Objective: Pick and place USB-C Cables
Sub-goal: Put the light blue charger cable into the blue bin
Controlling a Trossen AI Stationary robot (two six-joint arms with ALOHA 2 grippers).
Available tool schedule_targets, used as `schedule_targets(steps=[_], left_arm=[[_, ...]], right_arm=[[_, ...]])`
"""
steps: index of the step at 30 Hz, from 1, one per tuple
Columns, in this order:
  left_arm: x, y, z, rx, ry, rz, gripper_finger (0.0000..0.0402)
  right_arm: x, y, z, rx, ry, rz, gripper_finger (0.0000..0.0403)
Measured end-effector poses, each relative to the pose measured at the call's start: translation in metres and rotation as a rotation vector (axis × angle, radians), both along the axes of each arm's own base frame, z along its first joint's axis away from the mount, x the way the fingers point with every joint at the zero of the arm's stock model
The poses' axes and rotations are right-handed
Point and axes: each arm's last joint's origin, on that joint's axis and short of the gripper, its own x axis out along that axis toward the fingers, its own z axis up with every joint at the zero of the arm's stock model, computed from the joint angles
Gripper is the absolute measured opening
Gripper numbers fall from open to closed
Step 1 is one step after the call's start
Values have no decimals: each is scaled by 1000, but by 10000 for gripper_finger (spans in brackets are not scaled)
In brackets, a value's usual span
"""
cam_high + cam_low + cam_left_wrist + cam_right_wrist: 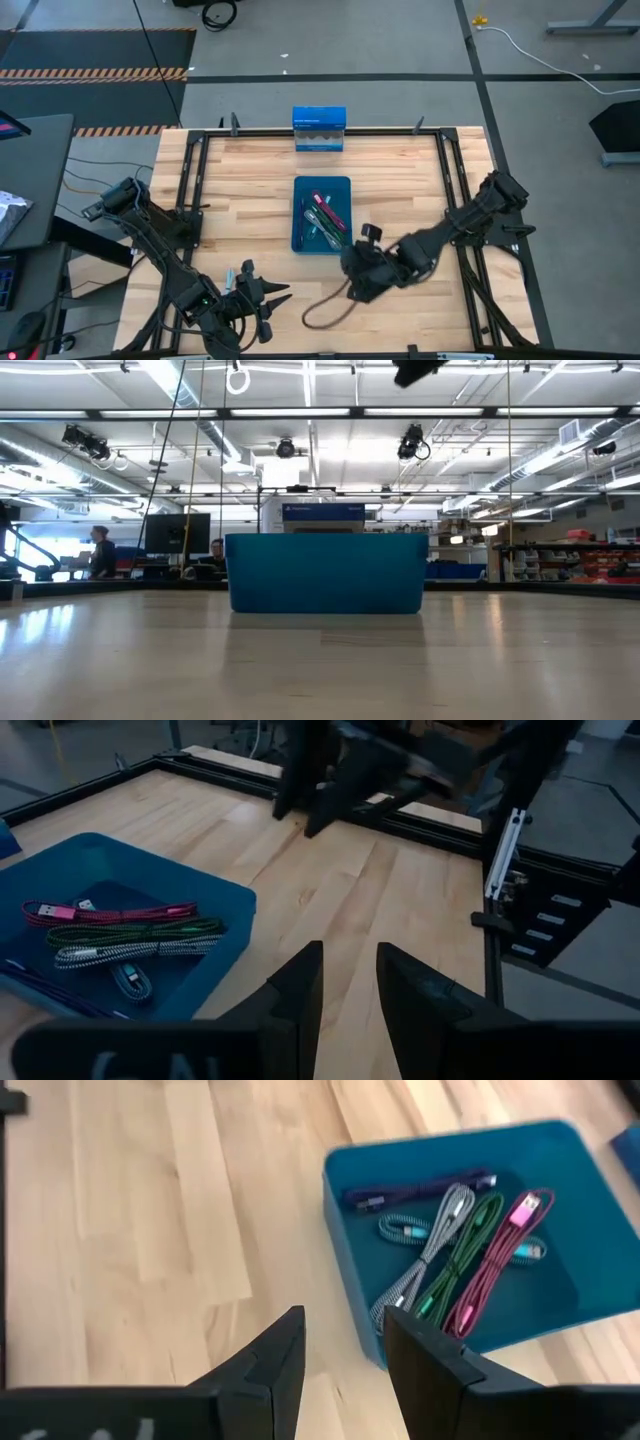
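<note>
The blue tray (342, 187) sits mid-table. Several short cables lie side by side on its floor: magenta-red (495, 1255), green (463, 1250), grey (440, 1230), teal (400, 1230) and purple (420, 1192). The left wrist view shows the magenta-red (110, 912), green (130, 932) and grey (130, 951) ones too. My right gripper (350, 272) (345, 1325) hovers open and empty by the tray's near right corner. My left gripper (283, 293) (350, 960) is open and empty near the table's near edge, left of centre.
A blue box (320, 130) stands at the far edge behind the tray. A thin dark wire loop (325, 310) hangs from my right gripper. A black frame rail (195, 190) borders the table. In the low view the tray's wall (325, 572) faces me.
</note>
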Motion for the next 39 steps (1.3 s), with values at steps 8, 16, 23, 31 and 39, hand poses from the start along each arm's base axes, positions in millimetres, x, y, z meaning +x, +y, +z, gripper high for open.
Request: schedule_targets(steps=[8,16,23,31,39], left_arm=[[0,0,0,-28,-11,12,103],[0,0,0,-32,-14,12,103],[0,0,0,-63,-19,17,103],[0,1,-4,-245,4,34,103],[-13,32,-32,-557,463,271,103]], right_arm=[[-6,17,-9,-5,-78,8,142],[-14,1,-61,-65,7,-42,142],[-16,-16,-85,-139,73,-23,142],[1,-29,-69,-237,78,79,141],[4,-28,-66,-253,84,153,141]])
